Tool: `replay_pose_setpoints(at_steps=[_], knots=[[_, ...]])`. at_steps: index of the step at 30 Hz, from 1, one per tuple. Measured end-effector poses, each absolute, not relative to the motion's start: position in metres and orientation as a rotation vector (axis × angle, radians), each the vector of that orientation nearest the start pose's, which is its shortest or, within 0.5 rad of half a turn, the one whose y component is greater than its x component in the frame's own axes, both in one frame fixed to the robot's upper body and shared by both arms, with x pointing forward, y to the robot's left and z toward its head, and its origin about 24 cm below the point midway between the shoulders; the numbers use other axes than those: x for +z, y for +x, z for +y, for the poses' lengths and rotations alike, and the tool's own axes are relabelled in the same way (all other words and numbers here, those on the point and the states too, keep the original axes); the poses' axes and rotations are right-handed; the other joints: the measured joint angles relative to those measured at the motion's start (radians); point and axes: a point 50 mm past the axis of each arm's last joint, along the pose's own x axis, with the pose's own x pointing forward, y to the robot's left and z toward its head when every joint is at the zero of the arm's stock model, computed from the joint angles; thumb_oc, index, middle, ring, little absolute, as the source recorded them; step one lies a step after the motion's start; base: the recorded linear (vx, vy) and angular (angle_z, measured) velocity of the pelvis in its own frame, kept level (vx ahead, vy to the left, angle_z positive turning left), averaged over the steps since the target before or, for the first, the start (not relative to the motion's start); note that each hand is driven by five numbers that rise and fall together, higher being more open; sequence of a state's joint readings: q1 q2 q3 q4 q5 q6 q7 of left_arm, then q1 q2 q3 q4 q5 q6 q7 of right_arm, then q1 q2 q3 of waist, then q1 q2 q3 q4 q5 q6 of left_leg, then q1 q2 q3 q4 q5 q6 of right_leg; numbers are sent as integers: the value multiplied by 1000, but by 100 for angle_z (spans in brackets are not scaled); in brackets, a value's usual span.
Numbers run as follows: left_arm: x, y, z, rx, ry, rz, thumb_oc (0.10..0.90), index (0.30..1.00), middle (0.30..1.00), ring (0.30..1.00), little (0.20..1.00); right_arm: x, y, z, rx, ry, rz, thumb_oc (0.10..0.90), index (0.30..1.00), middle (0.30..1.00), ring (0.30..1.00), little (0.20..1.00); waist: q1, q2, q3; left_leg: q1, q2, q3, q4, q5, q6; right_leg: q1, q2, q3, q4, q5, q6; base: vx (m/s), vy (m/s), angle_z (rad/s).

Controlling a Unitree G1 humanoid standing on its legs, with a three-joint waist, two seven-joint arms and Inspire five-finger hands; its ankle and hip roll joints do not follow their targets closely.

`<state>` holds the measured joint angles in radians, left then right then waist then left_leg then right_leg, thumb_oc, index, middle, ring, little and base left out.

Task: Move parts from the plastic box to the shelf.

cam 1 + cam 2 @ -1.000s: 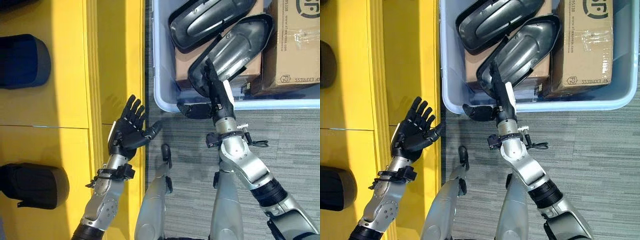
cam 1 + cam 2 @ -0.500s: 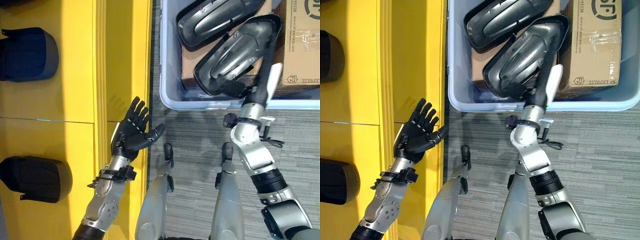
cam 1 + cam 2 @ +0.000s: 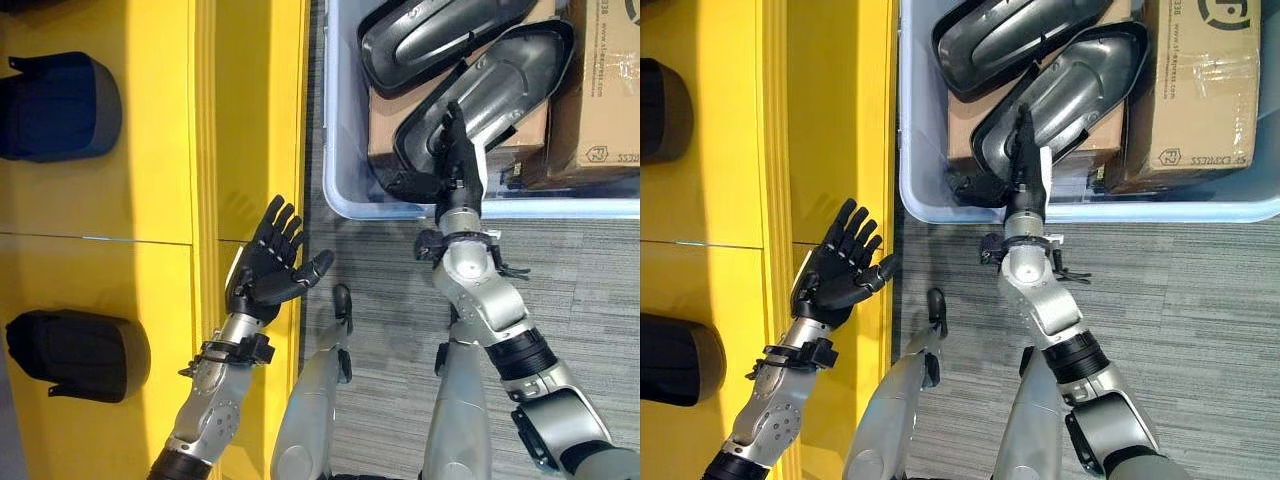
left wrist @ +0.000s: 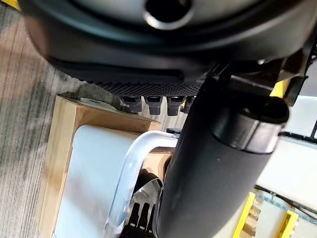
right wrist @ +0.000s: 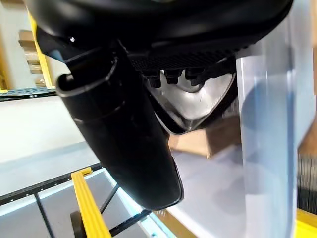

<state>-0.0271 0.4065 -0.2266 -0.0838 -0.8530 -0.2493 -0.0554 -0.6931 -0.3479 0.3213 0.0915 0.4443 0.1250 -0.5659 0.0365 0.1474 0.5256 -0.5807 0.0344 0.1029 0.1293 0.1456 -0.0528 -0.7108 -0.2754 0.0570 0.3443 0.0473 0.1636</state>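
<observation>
A pale plastic box (image 3: 338, 185) holds two dark grey moulded parts, one at the far side (image 3: 440, 35) and one nearer (image 3: 500, 85), both lying on cardboard. My right hand (image 3: 457, 165) reaches over the box's near rim. Its fingers lie straight against the nearer part's lower end and its thumb sticks out to the left. In the right wrist view the fingertips meet that part's (image 5: 190, 106) edge beside the box wall (image 5: 262, 148). My left hand (image 3: 265, 272) is open, palm inward, over the yellow shelf's (image 3: 250, 120) edge, holding nothing.
Two dark parts lie on the shelf, one at the far left (image 3: 60, 105) and one at the near left (image 3: 75, 355). A taped cardboard carton (image 3: 610, 80) fills the box's right side. Grey carpet (image 3: 580, 280) lies in front of the box.
My right hand swung back from the nearer part's right side to its lower left end, with the thumb now spread. The left hand stayed where it was. The camera shifted slightly.
</observation>
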Motion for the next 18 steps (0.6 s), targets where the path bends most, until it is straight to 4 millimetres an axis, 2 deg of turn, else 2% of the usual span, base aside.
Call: replay_pose_setpoints(at_steps=[4, 7, 9, 12, 14, 18], knots=[[85, 252, 171, -249, -472, -213, 900, 1000, 1000, 1000, 1000, 202, 348, -122, -133, 18, -372, 900, 1000, 1000, 1000, 1000, -2, 0, 0, -25, 0, -3, 13, 0, 0, -21, 0, 0, 8, 3, -2, 0, -17, 2], [85, 252, 170, -249, -470, -212, 900, 1000, 1000, 1000, 1000, 205, 345, -126, -224, -194, -479, 900, 1000, 1000, 1000, 1000, -2, 0, 0, -31, -1, 2, 13, -1, 2, -27, 0, 6, 2, 7, -5, 2, 6, -1], [85, 252, 170, -243, -471, -211, 900, 1000, 1000, 1000, 1000, 208, 342, -130, -307, -248, -531, 900, 1000, 1000, 1000, 1000, -4, 0, 0, -33, -1, 5, 13, -1, 2, -31, 0, 9, -2, 9, -5, 1, 8, -5], [85, 253, 170, -242, -471, -213, 900, 1000, 1000, 1000, 1000, 211, 340, -142, -385, -222, -540, 900, 1000, 1000, 1000, 1000, -7, 0, 0, -35, 0, 9, 12, -1, 2, -31, 2, 11, -11, 12, -5, -8, -5, -4], [86, 253, 170, -243, -471, -215, 900, 1000, 1000, 1000, 1000, 210, 339, -157, -458, -198, -529, 900, 1000, 1000, 1000, 1000, -9, 0, 0, -39, 0, 15, 11, -2, 4, -33, 2, 14, -21, 17, -2, -6, 3, -7], [87, 253, 170, -245, -471, -218, 900, 1000, 1000, 1000, 1000, 210, 338, -164, -482, -221, -540, 900, 1000, 1000, 1000, 1000, -18, 0, 0, -42, -1, 28, 9, -5, 8, -38, 2, 23, -34, 25, 5, 2, 25, -6]])
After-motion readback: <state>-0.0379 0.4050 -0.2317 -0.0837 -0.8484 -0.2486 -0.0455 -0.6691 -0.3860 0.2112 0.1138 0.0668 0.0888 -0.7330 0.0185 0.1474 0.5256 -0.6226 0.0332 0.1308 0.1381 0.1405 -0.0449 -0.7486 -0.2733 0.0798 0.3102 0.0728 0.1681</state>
